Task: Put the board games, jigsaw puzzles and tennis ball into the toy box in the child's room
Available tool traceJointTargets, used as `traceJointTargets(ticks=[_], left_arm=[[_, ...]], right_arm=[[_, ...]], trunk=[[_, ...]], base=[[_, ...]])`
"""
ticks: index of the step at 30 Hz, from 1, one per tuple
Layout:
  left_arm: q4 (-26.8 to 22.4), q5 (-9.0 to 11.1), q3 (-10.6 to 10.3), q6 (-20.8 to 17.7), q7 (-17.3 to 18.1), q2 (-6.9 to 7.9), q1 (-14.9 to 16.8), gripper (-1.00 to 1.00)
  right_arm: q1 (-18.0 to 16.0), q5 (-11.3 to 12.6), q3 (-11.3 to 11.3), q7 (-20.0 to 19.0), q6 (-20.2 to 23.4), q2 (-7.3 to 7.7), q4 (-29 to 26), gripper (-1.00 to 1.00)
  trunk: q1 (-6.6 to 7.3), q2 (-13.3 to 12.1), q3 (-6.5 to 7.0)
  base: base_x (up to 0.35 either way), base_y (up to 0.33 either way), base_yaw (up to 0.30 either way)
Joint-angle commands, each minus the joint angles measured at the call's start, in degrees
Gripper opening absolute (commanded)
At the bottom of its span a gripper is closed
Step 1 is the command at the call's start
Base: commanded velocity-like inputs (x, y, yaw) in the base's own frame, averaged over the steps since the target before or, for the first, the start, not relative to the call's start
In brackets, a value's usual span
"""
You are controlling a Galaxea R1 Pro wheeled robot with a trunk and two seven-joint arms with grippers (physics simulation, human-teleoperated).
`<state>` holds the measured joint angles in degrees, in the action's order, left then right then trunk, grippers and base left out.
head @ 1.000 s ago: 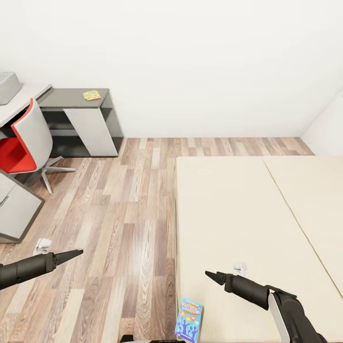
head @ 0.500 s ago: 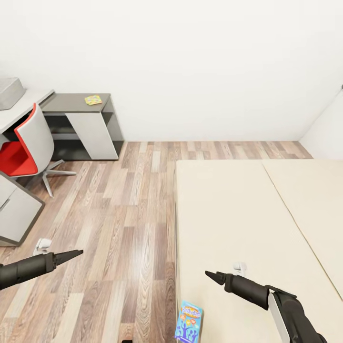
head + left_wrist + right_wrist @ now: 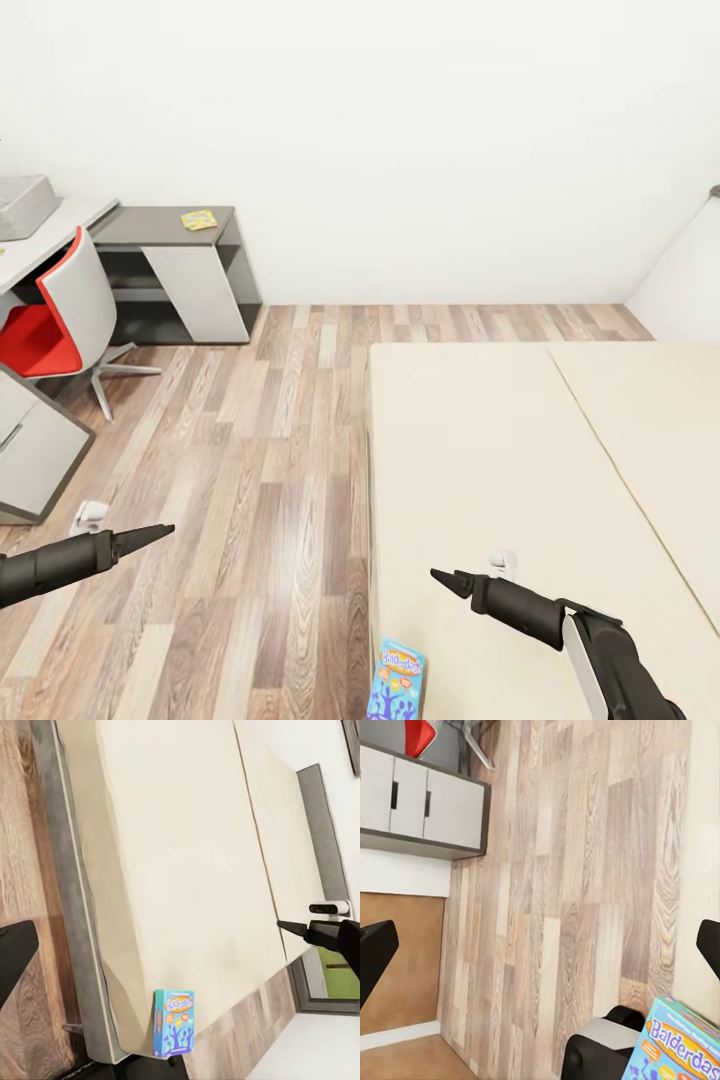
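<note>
A small blue board game (image 3: 398, 680) with purple-and-white lettering stands on edge at the near corner of the beige bed (image 3: 500, 470). The left wrist view has this board game (image 3: 174, 1022) at the bed's (image 3: 172, 832) corner, and the right wrist view has the board game (image 3: 682, 1050) close by. My right gripper (image 3: 441, 577) hangs open over the bed, just beyond the box. Its fingers (image 3: 375, 952) stand wide apart. My left gripper (image 3: 160, 531) is open above the wood floor, holding nothing. Far left, the grey toy box (image 3: 22, 205) sits on the table (image 3: 70, 222). A yellowish jigsaw puzzle (image 3: 199, 219) lies on the lower dark-grey side desk (image 3: 150, 225).
A red and white swivel chair (image 3: 55, 315) stands at the table. A grey cabinet (image 3: 30, 445) juts out at the left, and the right wrist view shows this cabinet (image 3: 427, 810) too. Wood-plank floor (image 3: 260, 450) runs between the desks and the bed. White walls close the far side.
The whole picture has shifted: the desks and bed sit lower, so the camera has moved. Both arms keep their place in the view, and the things are unmoved.
</note>
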<state>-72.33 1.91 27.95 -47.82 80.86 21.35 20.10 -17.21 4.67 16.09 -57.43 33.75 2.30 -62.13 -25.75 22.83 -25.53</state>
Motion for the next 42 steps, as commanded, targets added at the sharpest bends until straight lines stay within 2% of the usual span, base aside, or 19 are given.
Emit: traceJointTargets(ticks=[1, 42], left_arm=[[-0.01, 0.06, 0.01, -0.59, 0.16, 0.01, 0.03, 1.00], [-0.01, -0.01, -0.12, -0.57, 0.12, 0.01, 0.03, 1.00]], right_arm=[[-0.03, 0.34, 0.03, -0.04, 0.46, 0.00, -0.01, 1.00], [-0.04, 0.34, 0.03, 0.03, 0.36, -0.01, -0.01, 1.00]], trunk=[[-0.03, 0.09, 0.02], [-0.03, 0.09, 3.90]], base=[[0.000, 0.000, 0.000], [0.000, 0.000, 0.000]])
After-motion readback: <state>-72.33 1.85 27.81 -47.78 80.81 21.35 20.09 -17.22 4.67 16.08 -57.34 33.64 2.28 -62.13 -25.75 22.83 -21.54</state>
